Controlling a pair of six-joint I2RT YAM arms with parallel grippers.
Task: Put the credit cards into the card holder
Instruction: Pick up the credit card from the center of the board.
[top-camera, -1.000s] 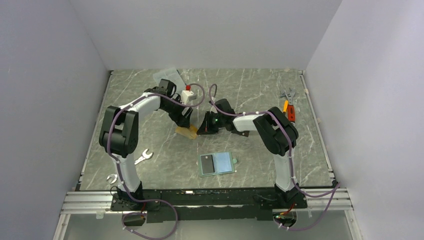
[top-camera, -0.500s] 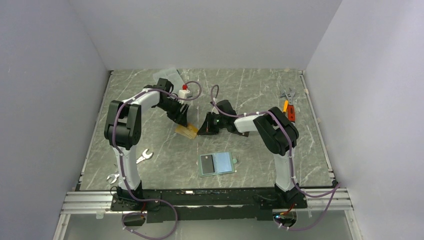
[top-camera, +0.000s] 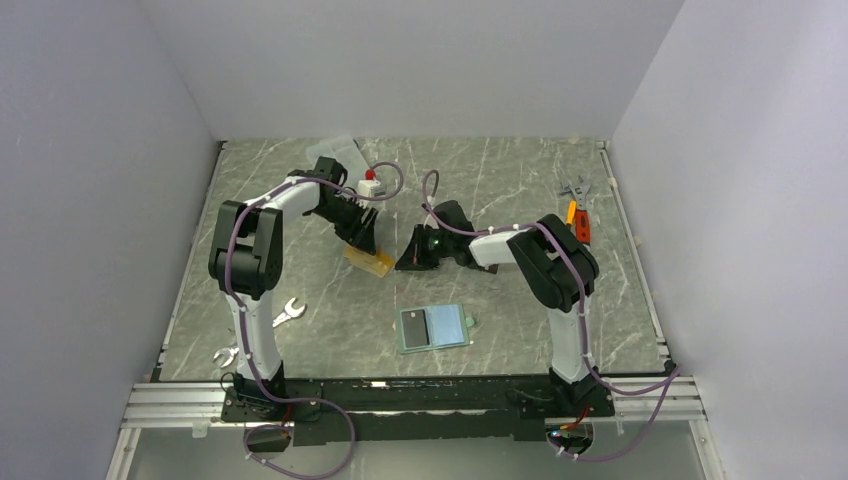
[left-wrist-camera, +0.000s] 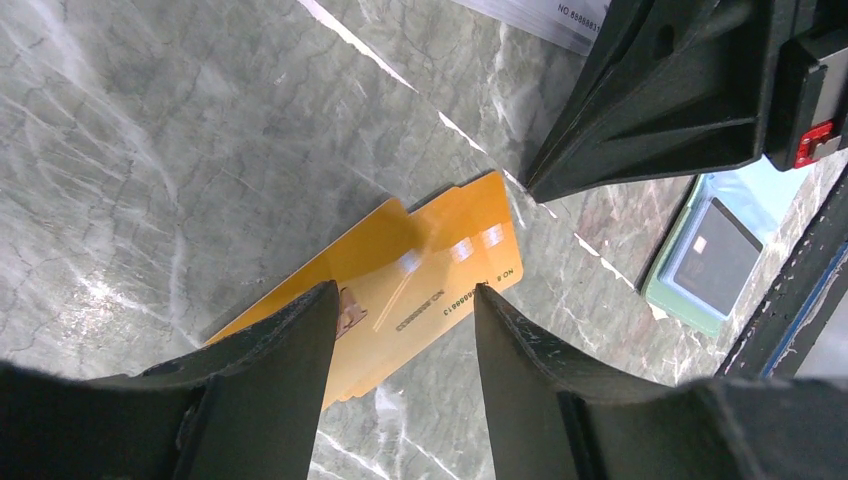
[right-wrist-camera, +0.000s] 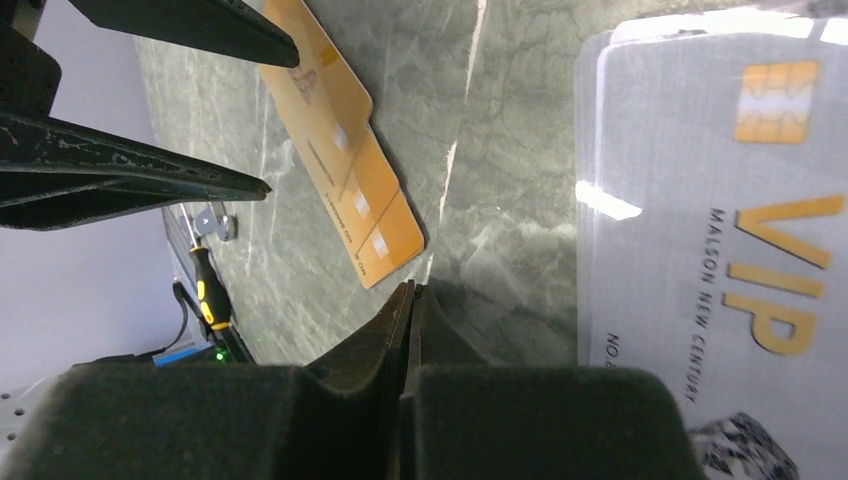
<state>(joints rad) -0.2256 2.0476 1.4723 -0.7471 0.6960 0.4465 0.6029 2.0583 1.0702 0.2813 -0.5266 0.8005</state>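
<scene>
One silvery card shows VIP lettering only in right wrist view.

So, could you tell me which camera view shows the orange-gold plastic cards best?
Left wrist: the orange-gold plastic cards lie large, print legible, framed by the left gripper. Right wrist shows them foreshortened; the top view, a small patch.

The near end of the orange-gold card is covered by the fingers of the left tool. The silvery-white card is cut off by the right wrist view's edges. The card holder is partly hidden behind the right gripper in the left wrist view.
</scene>
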